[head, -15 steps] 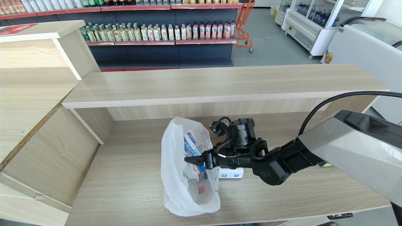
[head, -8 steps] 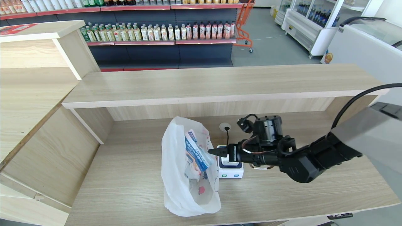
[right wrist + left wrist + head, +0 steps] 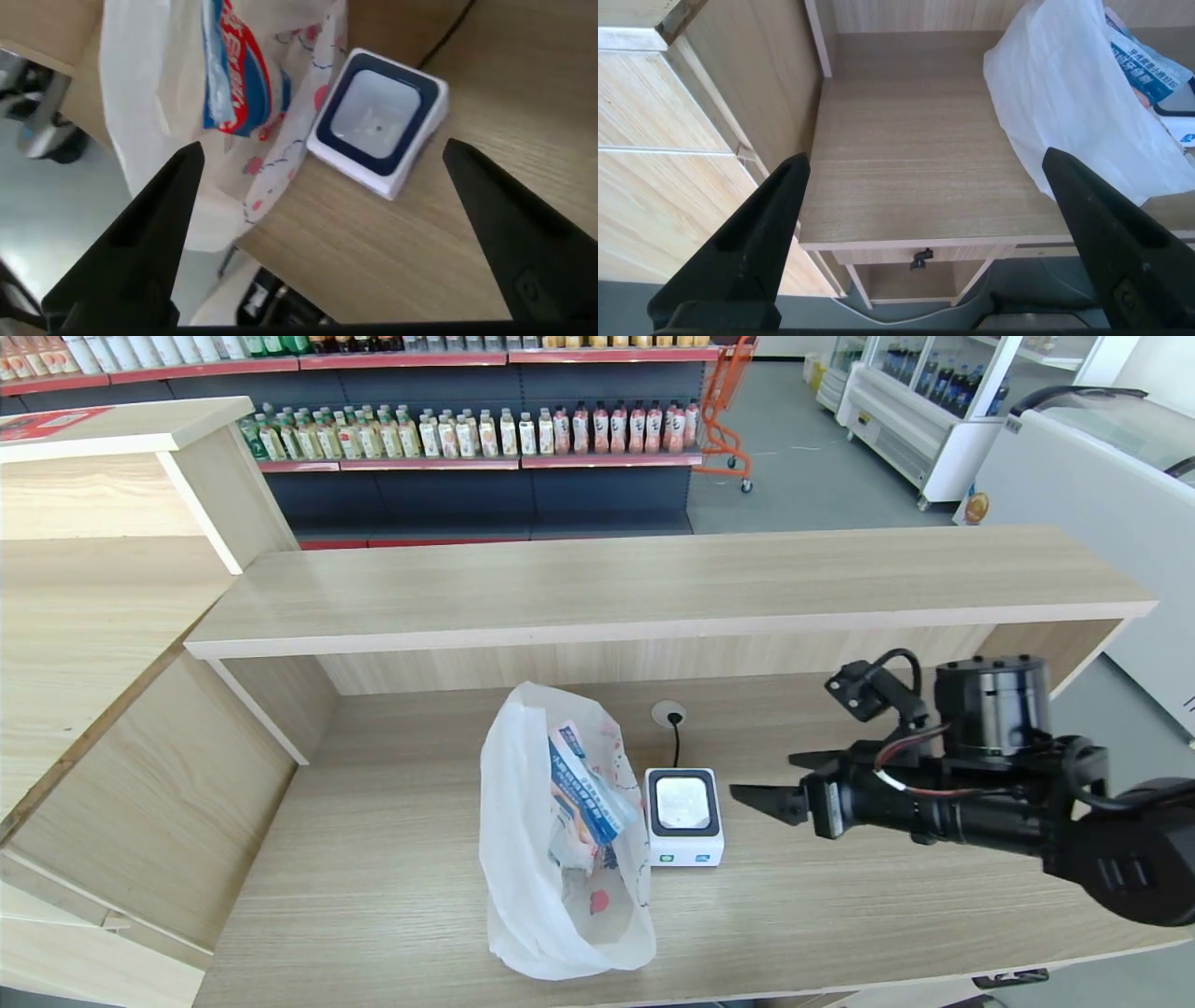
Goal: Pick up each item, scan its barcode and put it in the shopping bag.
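A white plastic shopping bag (image 3: 532, 859) stands open on the lower counter, with a blue-and-white packet (image 3: 583, 789) leaning inside among other items. Just right of it sits the white barcode scanner (image 3: 684, 814) with its dark window facing up. My right gripper (image 3: 780, 782) hovers above the counter to the right of the scanner, open and empty, fingertips pointing at it. In the right wrist view the scanner (image 3: 378, 121) and the bag (image 3: 159, 140) with the packet (image 3: 234, 70) lie between the wide-spread fingers. My left gripper (image 3: 929, 238) hangs open and empty off the counter's near edge, left of the bag (image 3: 1074, 112).
The wooden counter (image 3: 840, 896) has a raised shelf (image 3: 653, 583) behind it and a side wall (image 3: 159, 803) on the left. A cable grommet (image 3: 668, 713) with the scanner's lead sits behind the scanner. Store shelves with bottles stand in the background.
My right gripper has drawn back from the bag to the right, past the scanner, open all the while. The packet now rests in the bag.
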Tool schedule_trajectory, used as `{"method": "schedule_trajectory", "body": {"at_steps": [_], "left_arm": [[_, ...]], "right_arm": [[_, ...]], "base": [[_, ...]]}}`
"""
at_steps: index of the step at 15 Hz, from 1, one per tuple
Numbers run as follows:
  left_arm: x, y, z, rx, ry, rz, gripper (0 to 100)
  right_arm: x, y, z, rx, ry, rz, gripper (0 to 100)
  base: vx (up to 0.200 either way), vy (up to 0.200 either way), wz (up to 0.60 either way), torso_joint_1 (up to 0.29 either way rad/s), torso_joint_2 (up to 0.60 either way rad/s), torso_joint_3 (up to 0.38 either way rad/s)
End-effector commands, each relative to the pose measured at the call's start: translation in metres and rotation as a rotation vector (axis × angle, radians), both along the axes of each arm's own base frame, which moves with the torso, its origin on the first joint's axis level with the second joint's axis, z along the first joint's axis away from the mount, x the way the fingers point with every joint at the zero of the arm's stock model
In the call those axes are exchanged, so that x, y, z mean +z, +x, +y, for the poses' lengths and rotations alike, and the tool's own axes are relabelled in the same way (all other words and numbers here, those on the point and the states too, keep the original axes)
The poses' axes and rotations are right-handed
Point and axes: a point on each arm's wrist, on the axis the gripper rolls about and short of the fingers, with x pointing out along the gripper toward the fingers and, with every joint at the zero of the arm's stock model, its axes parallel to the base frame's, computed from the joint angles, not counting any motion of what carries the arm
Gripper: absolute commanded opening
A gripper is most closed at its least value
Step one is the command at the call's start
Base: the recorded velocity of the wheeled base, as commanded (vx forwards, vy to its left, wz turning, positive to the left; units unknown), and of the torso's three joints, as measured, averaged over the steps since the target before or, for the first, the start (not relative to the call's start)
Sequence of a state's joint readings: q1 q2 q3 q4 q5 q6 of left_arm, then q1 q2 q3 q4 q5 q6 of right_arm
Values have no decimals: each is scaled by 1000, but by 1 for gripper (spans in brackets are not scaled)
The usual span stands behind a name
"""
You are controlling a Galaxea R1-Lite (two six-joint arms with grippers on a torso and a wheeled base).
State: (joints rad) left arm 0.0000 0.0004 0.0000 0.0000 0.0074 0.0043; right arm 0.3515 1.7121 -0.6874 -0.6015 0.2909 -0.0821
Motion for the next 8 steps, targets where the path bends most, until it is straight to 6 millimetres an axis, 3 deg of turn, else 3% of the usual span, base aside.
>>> {"method": "schedule_trajectory", "body": {"at_steps": [1, 3, 8], "left_arm": [[0, 0, 0, 0, 0, 1, 100], [0, 0, 0, 0, 0, 0, 100], [0, 0, 0, 0, 0, 0, 100]], "right_arm": [[13, -21, -47, -154, -125, -143, 100], [11, -23, -60, -208, -117, -182, 100], [-1, -27, -87, -343, -56, -90, 100]], "base": [[0, 0, 0, 0, 0, 0], [0, 0, 0, 0, 0, 0], [0, 0, 0, 0, 0, 0]]}}
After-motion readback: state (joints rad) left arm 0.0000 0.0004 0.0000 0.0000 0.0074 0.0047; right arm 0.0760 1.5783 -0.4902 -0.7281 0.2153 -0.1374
